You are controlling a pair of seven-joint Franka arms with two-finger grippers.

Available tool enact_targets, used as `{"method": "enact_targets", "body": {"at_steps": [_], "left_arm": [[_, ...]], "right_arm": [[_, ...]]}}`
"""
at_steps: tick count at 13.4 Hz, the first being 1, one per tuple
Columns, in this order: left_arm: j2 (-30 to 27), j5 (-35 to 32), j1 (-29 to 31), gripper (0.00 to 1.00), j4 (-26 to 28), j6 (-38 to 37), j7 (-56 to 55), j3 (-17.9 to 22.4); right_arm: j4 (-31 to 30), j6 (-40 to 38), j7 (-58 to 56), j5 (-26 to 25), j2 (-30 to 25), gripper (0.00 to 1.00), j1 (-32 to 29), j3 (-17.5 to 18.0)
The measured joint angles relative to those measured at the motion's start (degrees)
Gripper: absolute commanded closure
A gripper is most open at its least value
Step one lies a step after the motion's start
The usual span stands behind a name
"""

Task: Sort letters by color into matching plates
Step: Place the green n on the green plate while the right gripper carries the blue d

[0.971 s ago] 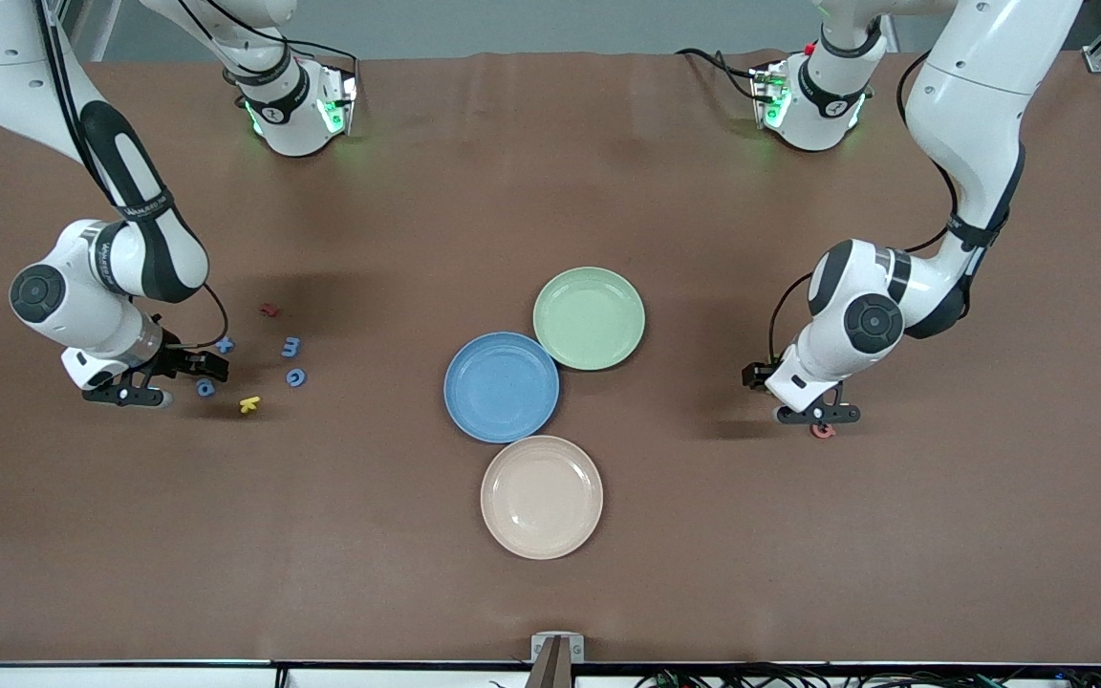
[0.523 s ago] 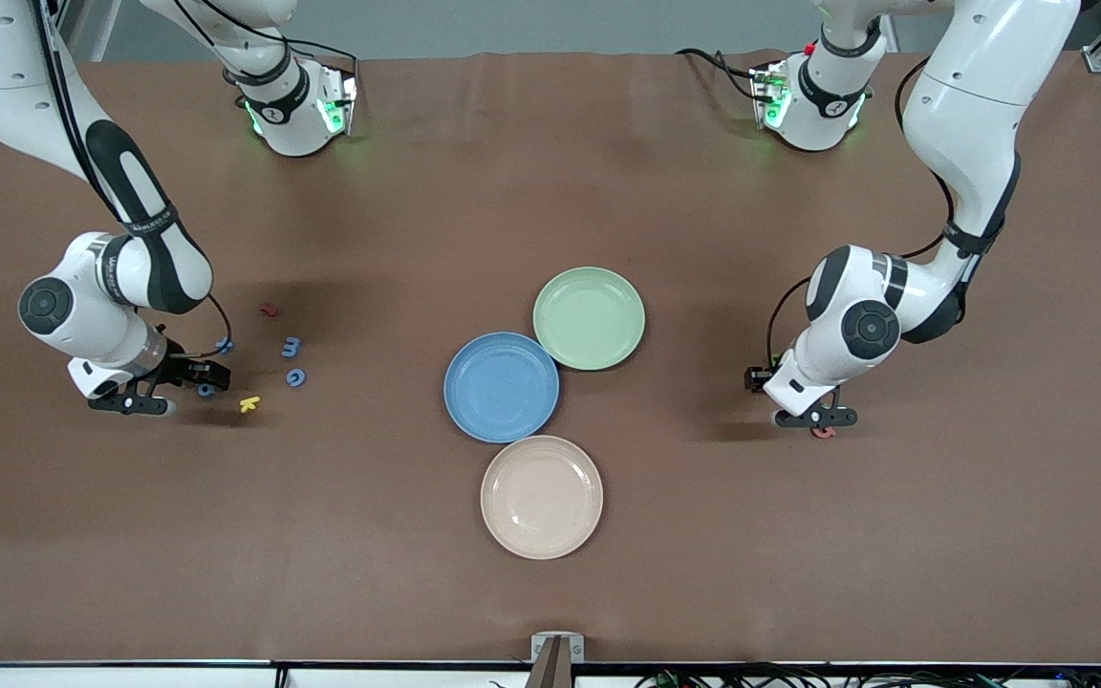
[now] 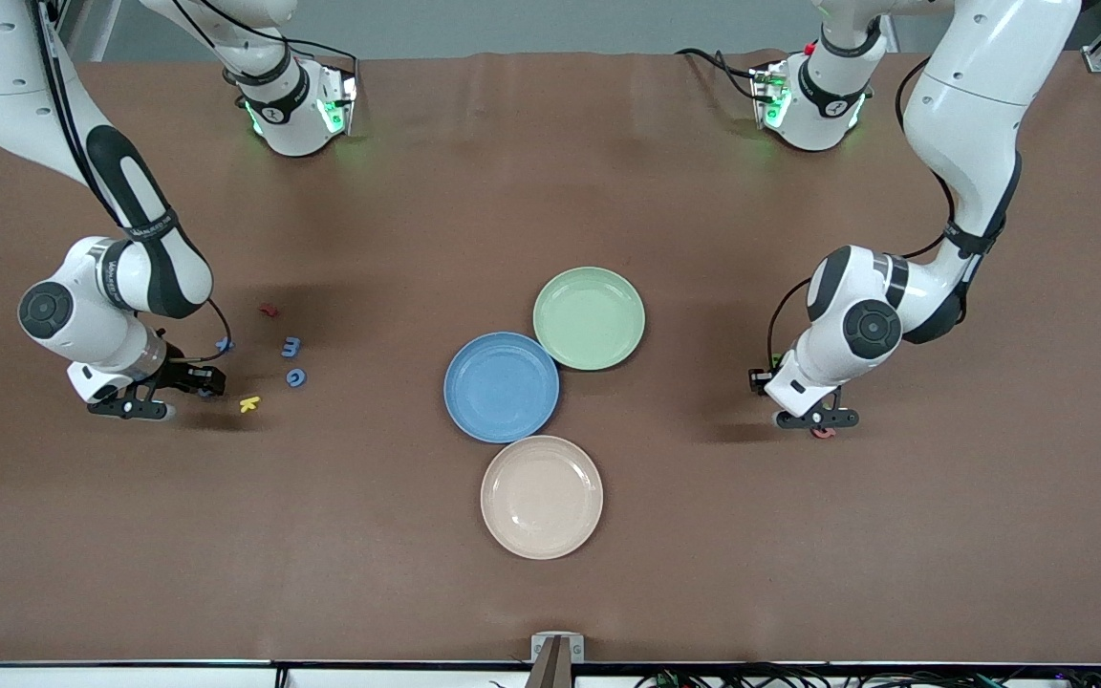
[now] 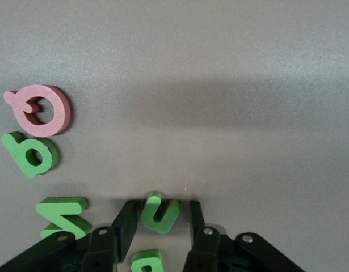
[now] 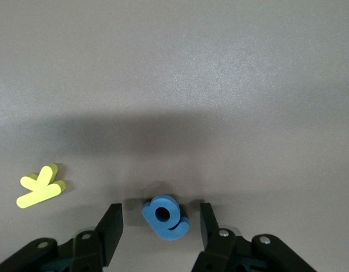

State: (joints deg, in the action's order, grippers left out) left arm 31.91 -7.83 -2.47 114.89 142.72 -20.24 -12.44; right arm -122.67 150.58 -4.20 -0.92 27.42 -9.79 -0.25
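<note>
My right gripper (image 5: 160, 208) is low over the table at the right arm's end, open, its fingers either side of a blue letter (image 5: 164, 217) with gaps on both sides. From the front this gripper (image 3: 202, 382) hides that letter. Three more blue letters (image 3: 291, 346) (image 3: 295, 378) (image 3: 225, 345) lie beside it. My left gripper (image 4: 161, 205) is open astride a green U-shaped letter (image 4: 157, 214), with narrow gaps. Other green letters (image 4: 29, 154) (image 4: 63, 209) (image 4: 147, 262) lie around it. In the front view the left gripper (image 3: 813, 420) covers them. The blue plate (image 3: 501, 387) and green plate (image 3: 589, 318) sit mid-table, touching.
A beige plate (image 3: 541, 497) lies nearer the front camera than the blue one. A yellow letter (image 3: 248, 404) (image 5: 41, 190) and a red letter (image 3: 269, 310) lie among the blue ones. A pink letter (image 4: 41, 110) (image 3: 823, 433) lies beside the green ones.
Both grippers' jaws have narrowed around their letters. The right gripper has shifted toward the front camera and down over the blue letter. The left gripper has barely moved.
</note>
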Motion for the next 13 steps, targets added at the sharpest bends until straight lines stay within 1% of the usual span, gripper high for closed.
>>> {"method": "enact_targets", "body": {"at_steps": [2,4,7,10,12,13], "left_arm": [[-0.04,-0.02,0.12,0.73,-0.2,0.04,-0.01,0.04],[-0.03,-0.02,0.17,0.76,-0.27,0.54,-0.01,0.04],[-0.03,-0.02,0.17,0.78,-0.64,1.0,-1.04,0.04],[-1.01,-0.02,0.12,0.78,-1.64,-0.38,-2.55,-0.24],[-3.52,-0.03,-0.22,0.78,-2.22,-5.5,-5.81,-2.19],[-5.04,-0.03,-0.54,0.78,-2.31,-7.79,-8.36,-3.89]], "right_arm": [[0.0,0.0,0.0,0.0,0.11,0.37,0.0,0.0],[0.0,0.0,0.0,0.0,0.22,0.37,0.0,-0.02],[0.0,0.0,0.0,0.0,0.34,0.37,0.0,-0.03],[0.0,0.0,-0.01,0.0,0.34,0.51,-0.01,-0.05],[0.0,0.0,-0.01,0.0,0.37,0.6,-0.01,-0.06],[0.0,0.0,-0.01,0.0,0.39,0.68,-0.02,-0.06]]}}
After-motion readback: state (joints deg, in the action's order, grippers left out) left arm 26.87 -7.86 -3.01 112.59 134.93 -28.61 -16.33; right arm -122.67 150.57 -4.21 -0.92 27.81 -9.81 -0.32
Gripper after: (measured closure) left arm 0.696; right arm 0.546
